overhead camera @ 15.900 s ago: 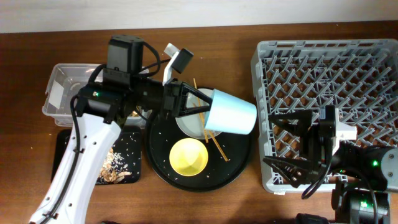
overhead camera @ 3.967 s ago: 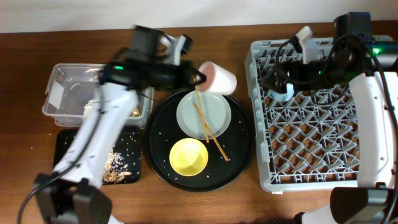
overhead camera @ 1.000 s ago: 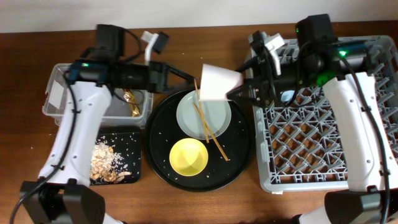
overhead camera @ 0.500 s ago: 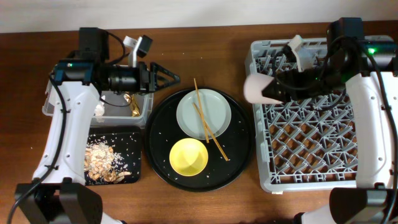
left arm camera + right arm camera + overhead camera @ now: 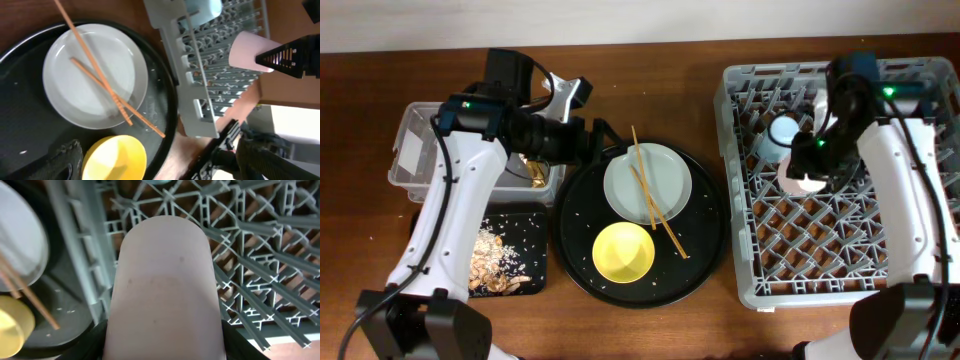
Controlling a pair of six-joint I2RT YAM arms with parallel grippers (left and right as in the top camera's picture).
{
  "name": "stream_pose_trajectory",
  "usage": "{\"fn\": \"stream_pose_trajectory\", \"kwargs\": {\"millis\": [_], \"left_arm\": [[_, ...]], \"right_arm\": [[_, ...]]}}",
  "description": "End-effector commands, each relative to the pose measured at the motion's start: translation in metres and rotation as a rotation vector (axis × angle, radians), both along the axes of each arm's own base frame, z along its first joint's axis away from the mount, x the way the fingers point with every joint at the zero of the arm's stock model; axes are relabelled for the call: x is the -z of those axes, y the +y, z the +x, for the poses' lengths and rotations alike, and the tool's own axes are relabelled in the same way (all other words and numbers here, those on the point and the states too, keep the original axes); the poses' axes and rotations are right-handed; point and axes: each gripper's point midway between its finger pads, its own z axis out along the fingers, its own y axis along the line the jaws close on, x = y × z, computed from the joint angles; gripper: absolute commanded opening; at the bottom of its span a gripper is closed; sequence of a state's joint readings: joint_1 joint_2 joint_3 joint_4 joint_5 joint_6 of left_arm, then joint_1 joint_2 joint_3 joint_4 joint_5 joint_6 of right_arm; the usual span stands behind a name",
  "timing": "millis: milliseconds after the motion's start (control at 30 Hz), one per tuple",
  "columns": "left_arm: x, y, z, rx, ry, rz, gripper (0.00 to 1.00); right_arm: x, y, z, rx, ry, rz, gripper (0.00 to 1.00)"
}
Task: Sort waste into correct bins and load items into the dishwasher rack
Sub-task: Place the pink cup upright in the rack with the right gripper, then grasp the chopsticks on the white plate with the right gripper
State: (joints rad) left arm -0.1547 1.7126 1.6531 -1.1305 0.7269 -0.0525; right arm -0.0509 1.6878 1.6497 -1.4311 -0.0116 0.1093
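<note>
Loading the rack [image 5: 910, 250]: pinching the pink cup [image 5: 165, 290] in the right hand [image 5: 815, 155], low over the rack's far left, just near of the blue cup [image 5: 783, 131] seated there. Holding the left hand [image 5: 600, 148] spread and empty beside the plate [image 5: 670, 172]. Next, probably: seat cup between pegs, let go, then fetch chopsticks [image 5: 650, 195].

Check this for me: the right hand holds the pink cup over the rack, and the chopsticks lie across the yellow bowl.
One slip: the chopsticks lie across the plate, not the yellow bowl, as the overhead view shows. The right hand does hold the pink cup over the rack.
</note>
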Motion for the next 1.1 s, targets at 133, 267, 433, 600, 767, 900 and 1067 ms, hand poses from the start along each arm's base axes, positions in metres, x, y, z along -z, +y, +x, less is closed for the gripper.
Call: {"fn": "stream_pose_trajectory", "kwargs": {"millis": [133,267,433,600,767,900,1067], "left_arm": [[0.002,0.005,-0.001,-0.011,-0.005,0.039,0.99],[0.002,0.005,-0.001,-0.011,-0.005,0.039,0.99],[0.002,0.005,-0.001,-0.011,-0.004,0.038,0.99],[0.002,0.005,-0.001,-0.011,-0.004,0.038,0.99],[0.002,0.006,0.0,-0.012,-0.007,0.038,0.99],[-0.002,0.014,0.004,-0.038,-0.031,0.046,0.99],[0.0,0.069,0.021,-0.262,-0.031,0.187,0.99]], "right_arm": [[0.032,-0.01,0.002,0.039,0.013,-0.046,0.49],[0.045,-0.01,0.004,0.039,0.007,-0.047,0.49],[0.051,-0.01,0.003,0.038,0.011,-0.047,0.63],[0.051,-0.01,0.003,0.038,0.013,-0.047,0.75],[0.048,-0.01,0.005,0.035,0.002,-0.047,0.79],[0.017,0.008,0.016,-0.066,-0.053,0.043,0.79],[-0.025,0.076,0.013,-0.253,-0.112,0.347,0.73]]}}
